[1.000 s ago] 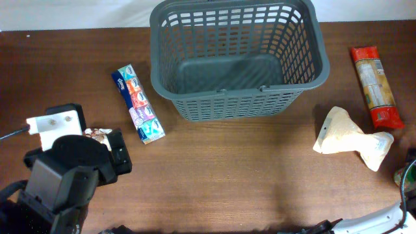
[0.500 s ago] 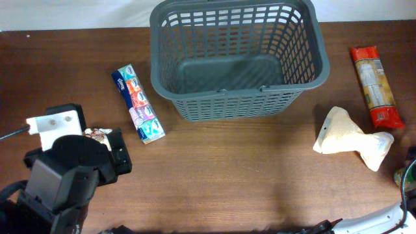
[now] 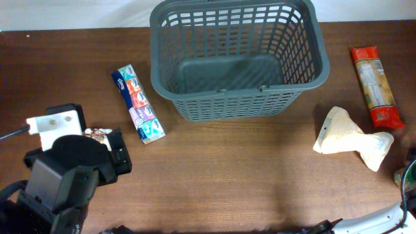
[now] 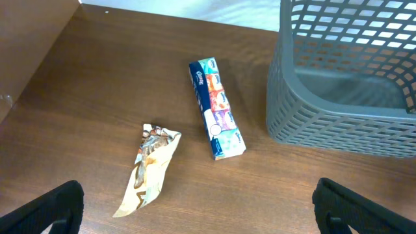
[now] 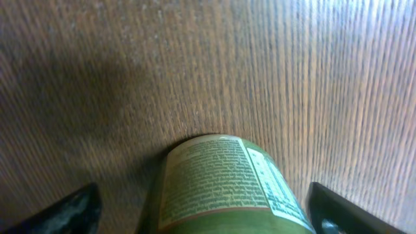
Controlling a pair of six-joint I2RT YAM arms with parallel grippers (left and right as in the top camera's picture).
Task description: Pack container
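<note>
The container (image 3: 238,62), a big dark grey lattice basket, stands empty at the back centre and shows at the top right of the left wrist view (image 4: 344,78). My left gripper (image 4: 201,221) hangs open above the table, holding nothing; a crumpled snack wrapper (image 4: 151,168) and a long tissue pack (image 4: 216,107) lie just ahead of it. My right gripper (image 5: 208,218) is open, one finger on each side of a green labelled can (image 5: 221,185) lying on the wood, with a gap at both sides. In the overhead view only a sliver of that can (image 3: 398,175) shows at the right edge.
A red pasta packet (image 3: 376,84) lies at the far right, with a cream bag (image 3: 351,138) nearer the front. The tissue pack (image 3: 138,104) sits left of the basket, and the wrapper (image 3: 97,134) lies on the table below my left gripper.
</note>
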